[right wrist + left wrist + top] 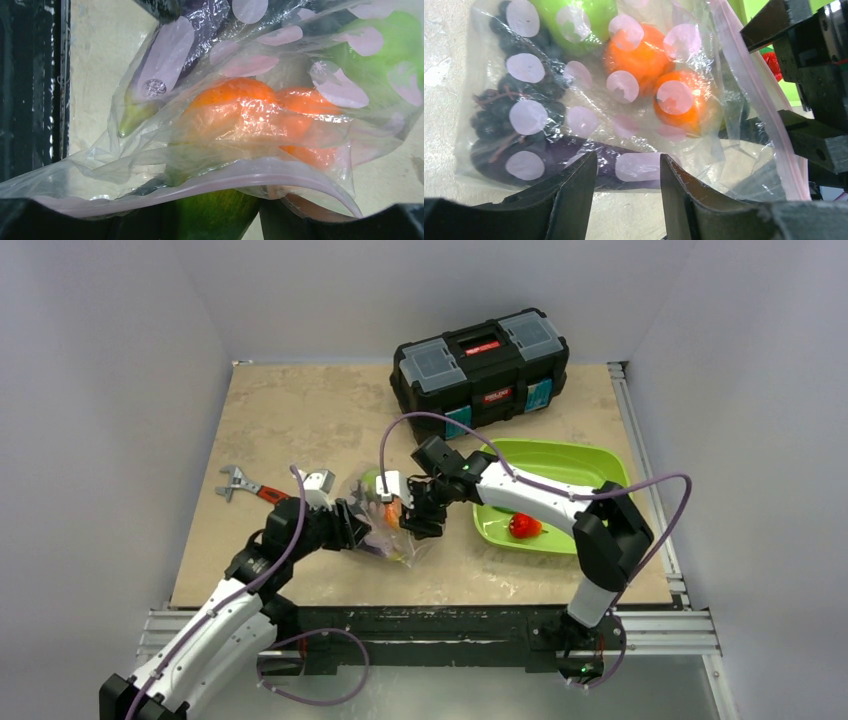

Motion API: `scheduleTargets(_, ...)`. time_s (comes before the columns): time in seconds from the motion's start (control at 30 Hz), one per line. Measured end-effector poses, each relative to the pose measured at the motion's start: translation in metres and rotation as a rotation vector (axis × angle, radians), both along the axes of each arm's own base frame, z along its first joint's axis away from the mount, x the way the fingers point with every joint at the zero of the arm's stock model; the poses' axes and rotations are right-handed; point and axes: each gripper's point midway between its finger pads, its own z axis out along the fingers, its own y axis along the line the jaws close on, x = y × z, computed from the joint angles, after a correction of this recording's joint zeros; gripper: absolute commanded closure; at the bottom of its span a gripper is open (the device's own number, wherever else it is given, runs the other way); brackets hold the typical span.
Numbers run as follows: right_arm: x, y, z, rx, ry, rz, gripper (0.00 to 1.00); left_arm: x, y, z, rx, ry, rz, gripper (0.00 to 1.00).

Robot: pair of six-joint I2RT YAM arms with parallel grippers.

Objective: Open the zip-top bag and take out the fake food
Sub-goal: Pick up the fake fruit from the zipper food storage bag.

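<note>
The clear zip-top bag (388, 536) lies between my two grippers, its pinkish zip strip (260, 172) towards the right arm. Inside it I see dark grapes (499, 115), an eggplant (604, 155), two orange fruits (644, 55) and a green apple (584, 20). My left gripper (629, 170) stands open at the bag's closed end, its fingers apart with the bag's edge in view between them. The right gripper (212, 220) is at the bag's mouth, shut on a green mango (220, 202) that sits under the zip strip. A red pepper (523, 527) lies in the green tray (560, 460).
A black toolbox (482, 365) stands at the back of the table behind the tray. A red-handled wrench (247, 486) lies to the left of the bag. The table's front edge runs just behind the arm bases.
</note>
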Motion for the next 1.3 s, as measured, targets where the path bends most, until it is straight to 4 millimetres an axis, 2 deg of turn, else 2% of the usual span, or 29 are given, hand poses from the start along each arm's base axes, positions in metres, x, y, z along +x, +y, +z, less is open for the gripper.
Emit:
scheduleTargets(0.17,0.003,-0.015,0.020,0.007,-0.064,0.035,0.96,-0.004,0.004,0.006,-0.009,-0.018,0.011,0.41)
scheduleTargets(0.37,0.010,-0.038,0.047,0.035,-0.124,0.062,0.97,-0.008,0.009,0.009,-0.007,-0.029,0.025,0.41)
scheduleTargets(0.6,0.012,-0.070,0.055,0.036,-0.122,0.075,0.98,-0.011,0.012,0.012,-0.009,-0.044,0.035,0.38)
scheduleTargets(0.7,0.013,-0.083,0.065,0.056,-0.128,0.064,0.98,-0.011,0.014,0.014,-0.010,-0.054,0.042,0.37)
scheduleTargets(0.87,0.016,-0.098,0.082,0.097,-0.150,0.051,0.98,-0.012,0.016,0.011,-0.001,-0.043,0.048,0.35)
scheduleTargets(1.3,0.020,-0.134,0.093,0.100,-0.143,-0.010,0.98,-0.015,0.019,0.015,-0.002,-0.062,0.057,0.27)
